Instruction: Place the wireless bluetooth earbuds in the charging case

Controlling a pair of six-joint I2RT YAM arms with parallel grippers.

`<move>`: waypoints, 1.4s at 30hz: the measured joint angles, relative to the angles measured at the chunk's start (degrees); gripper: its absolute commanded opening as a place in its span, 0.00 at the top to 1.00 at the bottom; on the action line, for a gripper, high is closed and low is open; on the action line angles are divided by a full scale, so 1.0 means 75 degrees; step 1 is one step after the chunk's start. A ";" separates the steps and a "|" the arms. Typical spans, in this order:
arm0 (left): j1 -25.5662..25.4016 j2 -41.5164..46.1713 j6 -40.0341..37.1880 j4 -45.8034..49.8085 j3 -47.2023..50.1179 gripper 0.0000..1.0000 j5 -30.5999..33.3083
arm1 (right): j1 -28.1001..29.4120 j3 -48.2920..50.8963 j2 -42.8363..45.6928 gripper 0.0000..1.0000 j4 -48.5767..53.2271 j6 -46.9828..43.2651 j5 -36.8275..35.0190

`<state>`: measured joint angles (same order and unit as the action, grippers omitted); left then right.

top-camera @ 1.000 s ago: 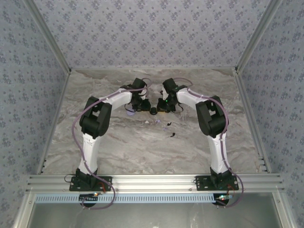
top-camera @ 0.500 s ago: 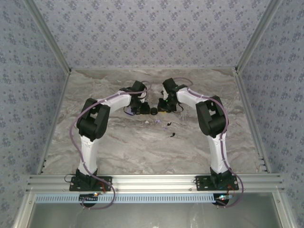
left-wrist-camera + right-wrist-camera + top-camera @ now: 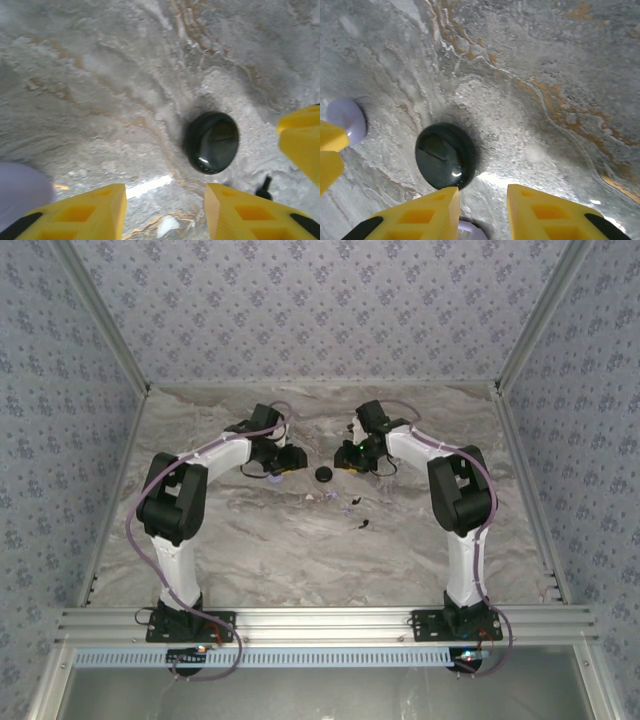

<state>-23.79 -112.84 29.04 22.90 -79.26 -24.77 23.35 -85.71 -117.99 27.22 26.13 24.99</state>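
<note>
Charging case (image 3: 324, 474), apparently closed, lies free on table (image 3: 250, 550), room on both sides.

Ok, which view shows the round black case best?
Left wrist: the round black case sits whole, large and uncovered. Right wrist shows it equally large, but the right gripper crowds its lower edge. In top external it is a small dark spot.

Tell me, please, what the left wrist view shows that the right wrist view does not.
Left wrist, not right: a small black earbud near the charging case. Right wrist, not left: a clear round lilac piece near the case; a lilac blur in the left wrist corner may be it. Both: the black case on the marble table, and an open, empty tool: left tool, right tool.
</note>
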 measured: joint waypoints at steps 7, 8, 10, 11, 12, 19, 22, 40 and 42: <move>-0.0029 -0.0216 0.0321 -0.0493 -0.0003 0.50 -0.0495 | -0.0015 0.0012 -0.0093 0.64 -0.0382 0.0189 0.0621; -0.0029 -0.0277 0.0347 -0.0513 -0.0003 0.50 -0.0539 | -0.0020 0.0012 -0.0137 0.65 -0.0440 0.0210 0.0691; -0.0029 -0.0393 0.0408 -0.0533 -0.0003 0.50 -0.0600 | -0.0032 0.0012 -0.0236 0.66 -0.0513 0.0262 0.0810; -0.0029 -0.0449 0.0434 -0.0545 -0.0003 0.50 -0.0615 | -0.0032 0.0012 -0.0283 0.66 -0.0530 0.0271 0.0851; -0.0029 -0.0478 0.0452 -0.0551 -0.0003 0.50 -0.0618 | -0.0035 0.0012 -0.0321 0.66 -0.0533 0.0283 0.0877; -0.0029 -0.0609 0.0539 -0.0743 -0.0003 0.49 -0.0819 | -0.0050 0.0012 -0.0428 0.69 -0.0632 0.0356 0.1046; -0.0044 -0.0743 0.0548 -0.0793 -0.0003 0.49 -0.0889 | -0.0055 0.0012 -0.0466 0.69 -0.0641 0.0382 0.1075; -0.0128 -0.1131 0.0624 -0.0895 -0.0221 0.51 -0.1358 | -0.0070 0.0012 -0.0729 0.77 -0.0699 0.0437 0.1253; -0.0143 -0.1183 0.0635 -0.0918 -0.0271 0.51 -0.1428 | -0.0079 0.0012 -0.0729 0.77 -0.0702 0.0449 0.1259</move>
<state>-24.86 -121.71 33.80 16.01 -81.30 -35.48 22.76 -85.62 -123.46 21.96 29.50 34.44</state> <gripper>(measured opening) 0.491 0.233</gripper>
